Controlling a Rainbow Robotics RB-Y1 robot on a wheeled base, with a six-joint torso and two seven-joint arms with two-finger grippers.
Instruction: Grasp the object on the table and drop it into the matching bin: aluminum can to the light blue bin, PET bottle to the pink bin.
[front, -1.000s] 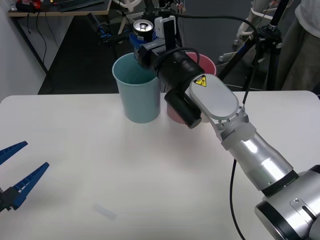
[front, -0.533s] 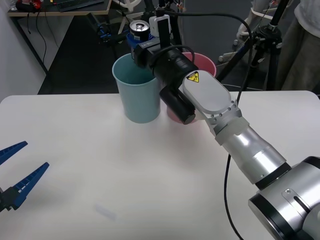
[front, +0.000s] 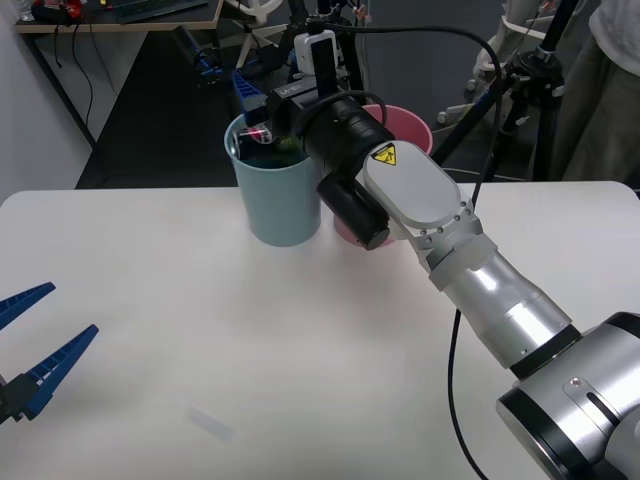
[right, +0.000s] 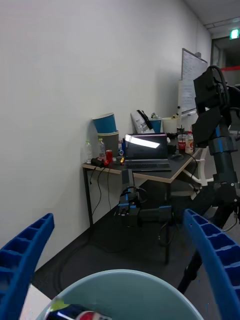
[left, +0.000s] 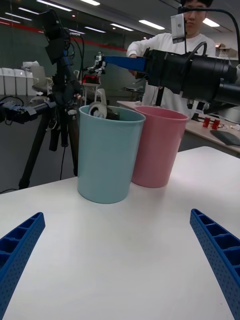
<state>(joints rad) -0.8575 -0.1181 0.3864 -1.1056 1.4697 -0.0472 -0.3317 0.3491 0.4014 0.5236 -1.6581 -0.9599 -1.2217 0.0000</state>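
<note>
Left wrist view shows the aluminum can (left: 101, 111) inside the light blue bin (left: 108, 154), right gripper (right: 122, 260) spread above.

The white table (front: 200, 330) carries the light blue bin (front: 275, 195) and pink bin (front: 412, 132).

Bright, even overhead light on the table (front: 150, 300); soft shadows beside the light blue bin (front: 277, 190), dim room behind it.

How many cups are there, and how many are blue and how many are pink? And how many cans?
Blue cups: 1, the light blue bin
Pink cups: 1, the pink bin
Cans: 1, the aluminum can, tipped inside the blue one
Total: 3 things
</note>
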